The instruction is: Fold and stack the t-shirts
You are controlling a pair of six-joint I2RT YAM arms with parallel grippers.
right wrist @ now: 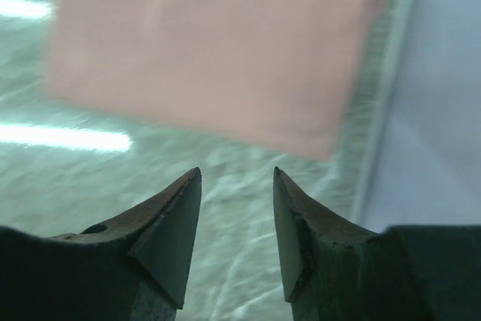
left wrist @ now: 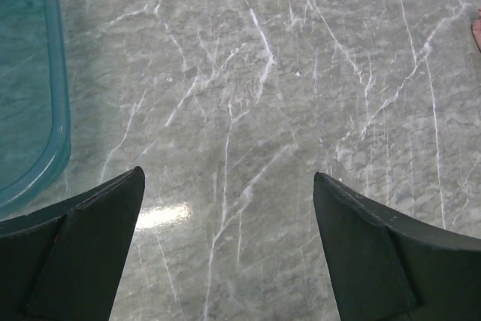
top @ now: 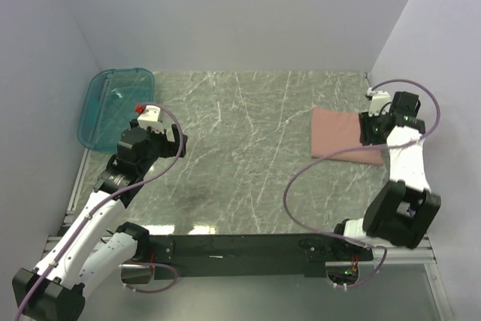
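The salmon-pink t-shirt [top: 342, 134] lies folded into a flat rectangle at the right side of the marble table, its print hidden. In the right wrist view it [right wrist: 210, 50] fills the upper part, blurred. My right gripper [right wrist: 237, 174] hangs over the shirt's right end [top: 373, 127], open and empty, fingertips a little short of the cloth's near edge. My left gripper [left wrist: 228, 178] is open wide and empty above bare marble at the left [top: 167, 139]. A sliver of the shirt [left wrist: 477, 29] shows at the right edge of the left wrist view.
A teal translucent plastic bin [top: 113, 107] stands at the back left corner, its rim also in the left wrist view [left wrist: 54, 95]. Pale walls close the table at the back and both sides; the right wall [right wrist: 436, 110] is close to the shirt.
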